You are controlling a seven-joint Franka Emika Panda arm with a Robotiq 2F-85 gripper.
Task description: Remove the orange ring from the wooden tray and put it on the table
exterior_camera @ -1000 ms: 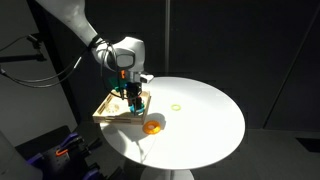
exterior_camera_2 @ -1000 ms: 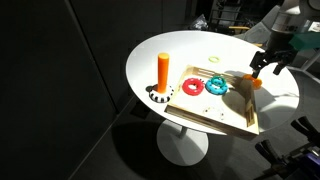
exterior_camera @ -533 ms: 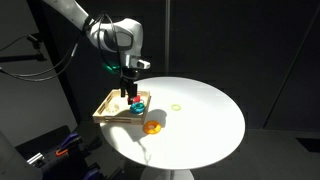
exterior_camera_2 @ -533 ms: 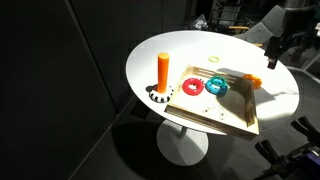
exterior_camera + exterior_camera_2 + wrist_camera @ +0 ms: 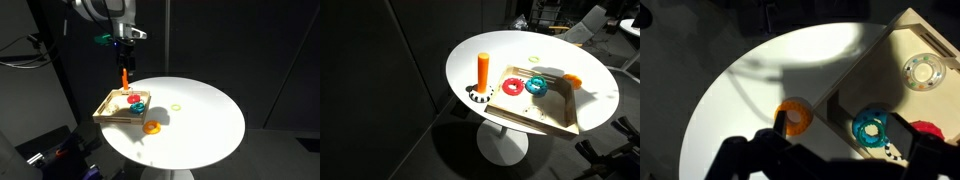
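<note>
The arm is seen at the upper edge of an exterior view, with its white wrist bent so that the gripper is pointed straight down. The gripper is held well above the wooden tray and clear of it. In the wrist view the fingers are shown as dark shapes spread wide apart above the tray's edge, and nothing is clamped between them.

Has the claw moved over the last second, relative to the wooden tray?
Yes. In an exterior view the claw has risen from just above the wooden tray to high over it, with the orange ring lying on the table.
</note>
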